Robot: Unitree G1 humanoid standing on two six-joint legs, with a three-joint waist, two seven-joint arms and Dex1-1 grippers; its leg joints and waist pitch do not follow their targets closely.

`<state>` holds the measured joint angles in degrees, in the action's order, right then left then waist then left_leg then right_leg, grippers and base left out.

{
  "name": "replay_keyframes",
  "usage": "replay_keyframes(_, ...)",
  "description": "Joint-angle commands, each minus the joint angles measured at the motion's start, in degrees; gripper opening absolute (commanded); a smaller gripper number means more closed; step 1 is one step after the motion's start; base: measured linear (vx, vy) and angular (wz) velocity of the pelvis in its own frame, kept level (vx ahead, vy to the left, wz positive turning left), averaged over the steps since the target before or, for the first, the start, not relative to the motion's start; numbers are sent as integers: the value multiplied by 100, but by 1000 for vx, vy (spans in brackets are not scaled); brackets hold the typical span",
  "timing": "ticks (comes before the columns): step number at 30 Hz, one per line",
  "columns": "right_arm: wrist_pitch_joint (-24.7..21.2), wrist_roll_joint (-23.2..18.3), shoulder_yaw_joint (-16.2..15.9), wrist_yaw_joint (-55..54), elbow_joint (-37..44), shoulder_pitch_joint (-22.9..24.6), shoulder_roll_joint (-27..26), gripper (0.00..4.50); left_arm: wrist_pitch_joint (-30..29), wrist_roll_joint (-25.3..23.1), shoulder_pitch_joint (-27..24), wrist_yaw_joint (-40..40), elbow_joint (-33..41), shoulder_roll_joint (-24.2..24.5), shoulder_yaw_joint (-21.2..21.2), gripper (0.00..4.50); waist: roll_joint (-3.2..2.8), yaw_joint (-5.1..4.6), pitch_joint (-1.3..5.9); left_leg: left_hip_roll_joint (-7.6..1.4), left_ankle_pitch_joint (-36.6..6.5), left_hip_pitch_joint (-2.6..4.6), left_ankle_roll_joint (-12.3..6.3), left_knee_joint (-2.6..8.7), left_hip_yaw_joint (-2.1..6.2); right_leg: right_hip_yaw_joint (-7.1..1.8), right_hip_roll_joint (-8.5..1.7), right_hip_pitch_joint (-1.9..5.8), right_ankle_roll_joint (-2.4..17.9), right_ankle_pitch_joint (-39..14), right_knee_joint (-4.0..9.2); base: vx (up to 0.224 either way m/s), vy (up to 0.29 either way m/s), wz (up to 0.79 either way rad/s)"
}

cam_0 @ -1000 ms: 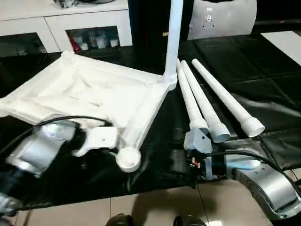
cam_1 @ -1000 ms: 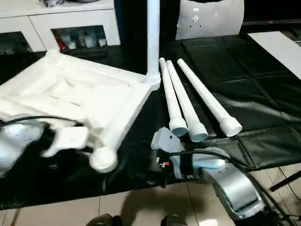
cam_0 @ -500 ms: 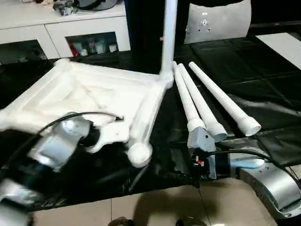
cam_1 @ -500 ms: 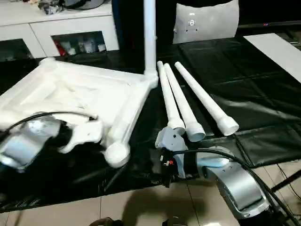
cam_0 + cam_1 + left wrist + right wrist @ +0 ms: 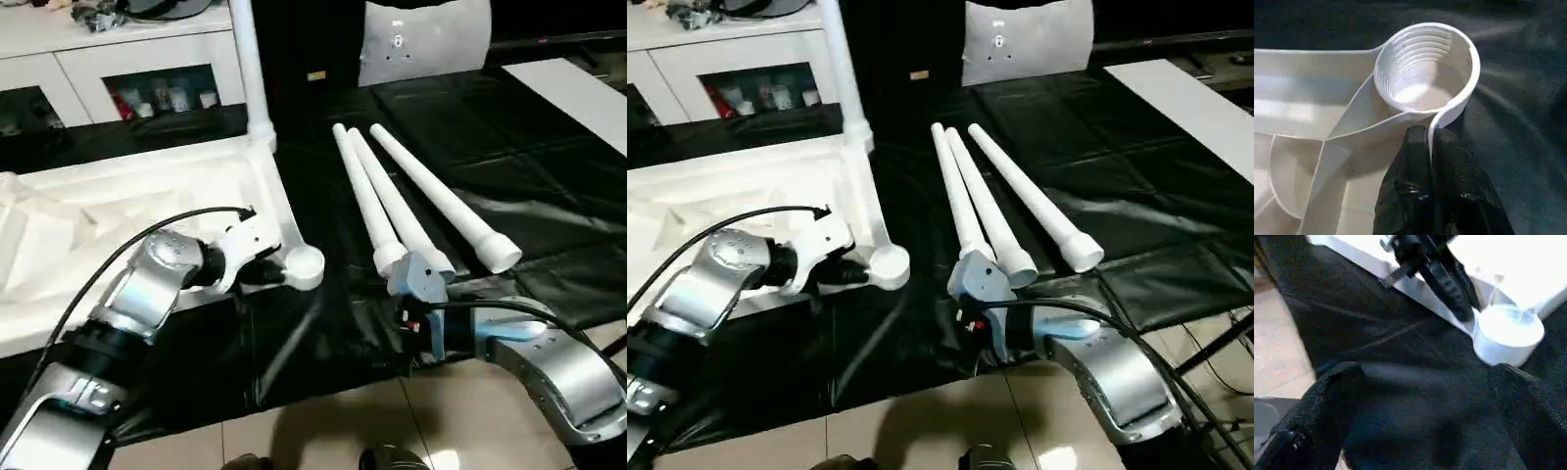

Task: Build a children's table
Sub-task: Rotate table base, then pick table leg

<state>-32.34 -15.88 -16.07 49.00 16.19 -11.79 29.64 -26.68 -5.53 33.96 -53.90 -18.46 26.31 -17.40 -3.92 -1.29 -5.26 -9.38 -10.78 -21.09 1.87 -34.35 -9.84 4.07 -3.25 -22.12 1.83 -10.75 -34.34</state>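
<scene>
The left tool (image 5: 1431, 142) pinches the rim of the big white plastic table top (image 5: 118, 211) beside its round corner socket (image 5: 1425, 63); the right tool (image 5: 1420, 396) is wide open, holding nothing. Three long white round legs (image 5: 392, 201) lie near the socket.

My left arm (image 5: 147, 294) reaches forward and inward, silver forearm angled, cable looping over wrist. Left gripper (image 5: 1431, 147): jaws pinched together on thin white rim, one black finger (image 5: 1408, 186) each side. My right arm (image 5: 534, 357) bent low, forearm pointing inward. Right gripper (image 5: 1420, 396): jaws spread wide, nothing between them.
</scene>
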Motion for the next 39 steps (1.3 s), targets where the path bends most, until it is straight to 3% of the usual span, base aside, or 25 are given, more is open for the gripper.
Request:
replay_keyframes(1,-29,133,141,-228,-113,-112,-70,450,-289,-184,-9,557,-451,-36,181,1,79,39,354,-279,-1092,-4,-440,364,172,-287,-475,234,861,-2065,535,0,0,0)
replay_keyframes(6,-282,211,236,-718,-272,-253,-339,450,-362,-290,202,1002,-850,-264,317,1,87,34,360,-263,-1005,-3,-445,353,168,-278,-474,247,812,-2150,555,0,0,0)
replay_keyframes(8,-463,290,298,-1117,-391,-356,-547,450,-520,-319,262,1182,-1011,-319,286,1,56,29,365,-277,-1001,12,-428,361,170,-279,-467,234,860,-2072,554,0,0,0)
replay_keyframes(10,-531,305,344,-1270,-446,-407,-645,450,-542,-327,274,1230,-1064,-330,279,1,62,26,362,-277,-1041,10,-402,369,171,-281,-471,239,884,-2056,553,0,0,0)
replay_keyframes(15,-682,339,523,-1699,-597,-645,-1000,450,-305,-276,333,1350,-1261,-414,302,1,54,27,365,-292,-1133,26,-348,381,172,-294,-482,230,875,-2122,556,0,0,0)
replay_keyframes(16,-754,412,558,-1869,-652,-737,-1083,450,-50,-220,329,1278,-1262,-413,324,49,54,24,376,-293,-1137,22,-330,382,173,-296,-490,237,881,-2115,555,0,0,0)
replay_keyframes(17,-776,422,575,-1921,-677,-769,-1113,450,-26,-203,322,1253,-1245,-408,328,49,53,16,369,-286,-1174,21,-312,388,172,-293,-486,228,860,-2188,565,0,0,0)
replay_keyframes(20,-1066,556,725,-2469,-996,-1155,-1371,450,133,22,159,942,-850,-298,373,86,46,-7,405,-290,-1123,12,-239,393,182,-296,-487,238,910,-2094,528,0,0,0)
replay_keyframes(21,-1126,598,781,-2612,-1135,-1293,-1446,450,127,104,99,909,-696,-260,437,97,11,24,427,-322,-1017,55,-201,379,173,-318,-495,212,1010,-1775,497,0,0,0)
replay_keyframes(22,-1185,633,820,-2719,-1232,-1390,-1494,450,160,150,51,866,-585,-222,466,97,32,29,437,-330,-941,42,-192,380,174,-324,-501,223,1065,-1620,470,0,0,0)
replay_keyframes(24,-1342,726,890,-2962,-1505,-1658,-1599,450,186,252,-74,832,-316,-133,582,114,27,50,485,-331,-603,24,-236,362,168,-332,-509,245,1206,-1057,387,0,0,0)
replay_keyframes(26,-1524,789,906,-3104,-1746,-1900,-1662,450,115,379,-180,771,-82,-67,744,138,38,85,543,-323,-23,-20,-426,310,151,-329,-487,267,1346,-156,276,0,0,0)
replay_keyframes(27,-1617,827,914,-3188,-1859,-2003,-1693,450,129,396,-212,756,-8,-24,784,144,25,104,543,-325,58,-30,-474,309,150,-323,-490,266,1391,-8,259,0,0,0)
replay_keyframes(30,-1753,911,948,-3396,-2335,-2380,-1798,450,141,524,-354,613,352,143,919,167,36,155,520,-328,-14,-9,-539,307,130,-319,-504,244,1443,-100,268,0,0,0)
replay_keyframes(33,-1882,921,993,-3495,-2765,-2672,-1893,450,-137,811,-617,307,1024,293,988,188,61,172,475,-341,-283,7,-351,331,104,-333,-503,234,1362,-568,307,0,0,0)
replay_keyframes(39,-2047,1034,1054,-3702,-3294,-3023,-1987,450,-638,1226,-1140,-8,2192,497,977,230,74,187,486,-352,-358,10,-169,333,109,-347,-513,239,1313,-774,276,0,0,0)
